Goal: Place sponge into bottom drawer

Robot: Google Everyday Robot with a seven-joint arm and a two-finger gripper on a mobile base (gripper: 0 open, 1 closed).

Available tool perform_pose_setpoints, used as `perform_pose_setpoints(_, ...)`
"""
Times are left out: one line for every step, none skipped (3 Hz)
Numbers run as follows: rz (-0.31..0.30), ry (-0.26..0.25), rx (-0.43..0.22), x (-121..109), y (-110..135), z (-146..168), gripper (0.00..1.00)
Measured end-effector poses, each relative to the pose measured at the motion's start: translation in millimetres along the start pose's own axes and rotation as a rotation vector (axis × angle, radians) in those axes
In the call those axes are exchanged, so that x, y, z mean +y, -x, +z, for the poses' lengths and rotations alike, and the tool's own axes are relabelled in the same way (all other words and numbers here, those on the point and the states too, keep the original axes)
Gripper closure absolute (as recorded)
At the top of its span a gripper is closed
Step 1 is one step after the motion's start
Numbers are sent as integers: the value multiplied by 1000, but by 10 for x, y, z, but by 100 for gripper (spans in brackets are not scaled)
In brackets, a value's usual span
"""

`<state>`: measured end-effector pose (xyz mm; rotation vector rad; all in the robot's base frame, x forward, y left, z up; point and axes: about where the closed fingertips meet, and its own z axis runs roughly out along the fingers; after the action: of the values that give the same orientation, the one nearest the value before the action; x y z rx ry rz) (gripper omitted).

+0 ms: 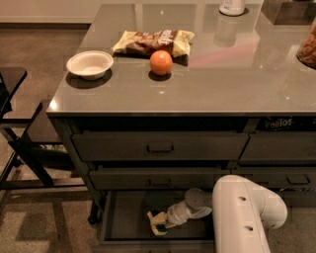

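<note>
The bottom drawer [123,217] is pulled open under the two shallower handled drawers, and its dark interior shows. My gripper [160,221] reaches down into it from the right, on the end of the white arm [242,217]. It is shut on the sponge [156,225], a small pale yellow block with a dark top. The sponge is held low inside the drawer, near its middle and close to the floor. I cannot tell whether it touches the floor.
On the grey counter [197,84] are a white bowl [90,63], an orange [161,62] and a chip bag [153,41]. A white container [232,7] stands at the back. A dark folding chair frame [19,148] stands at the left of the cabinet.
</note>
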<state>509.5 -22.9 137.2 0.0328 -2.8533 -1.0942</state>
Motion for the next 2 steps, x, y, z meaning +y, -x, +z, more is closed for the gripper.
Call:
perform_pose_setpoints(22,-17,-3,-51,-26,17,100)
perform_pose_setpoints(22,-17,-3,-51,-27,17,81)
